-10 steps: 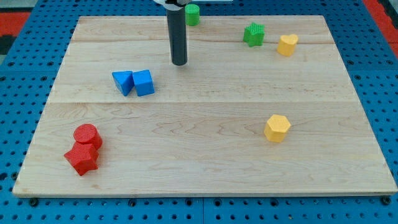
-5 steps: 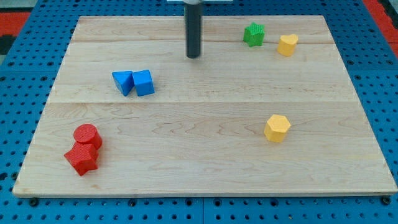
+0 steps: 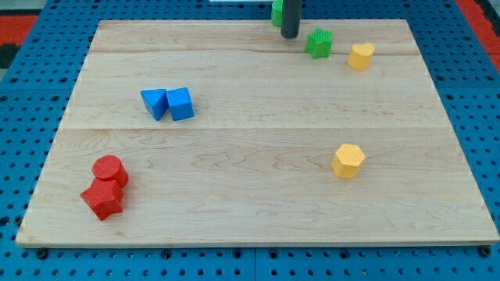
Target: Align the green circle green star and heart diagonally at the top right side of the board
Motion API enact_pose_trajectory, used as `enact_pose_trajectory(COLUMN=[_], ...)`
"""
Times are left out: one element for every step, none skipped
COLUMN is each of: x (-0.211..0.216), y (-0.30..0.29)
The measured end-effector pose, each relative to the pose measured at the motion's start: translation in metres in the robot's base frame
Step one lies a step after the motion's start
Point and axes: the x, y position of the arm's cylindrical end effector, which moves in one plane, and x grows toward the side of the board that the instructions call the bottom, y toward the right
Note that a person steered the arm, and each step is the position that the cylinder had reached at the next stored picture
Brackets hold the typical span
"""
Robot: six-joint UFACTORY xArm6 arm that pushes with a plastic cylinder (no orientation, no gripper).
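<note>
My tip [image 3: 290, 35] is at the view's top edge of the board, just right of centre. The green circle [image 3: 276, 12] peeks out from behind the rod on its left, at the top edge and mostly hidden. The green star [image 3: 318, 43] lies a short way right of the tip, apart from it. The yellow heart [image 3: 360, 56] lies right of the star and slightly lower.
A blue triangle [image 3: 155, 103] and a blue cube [image 3: 180, 103] touch at the left centre. A red cylinder [image 3: 108, 169] and a red star-like block [image 3: 102, 199] sit at the bottom left. A yellow hexagon [image 3: 348, 161] lies at the lower right.
My tip has moved right and up, from the upper middle of the board to the top edge. The green circle has shifted right along the top edge. The other blocks stayed put.
</note>
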Motion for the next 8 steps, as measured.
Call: enact_pose_trajectory(x=[0.087,0.058,0.015,-0.003,0.008,0.069,0.053,0.03], y=[0.041,0.034,0.035,0.045,0.047,0.091,0.118,0.123])
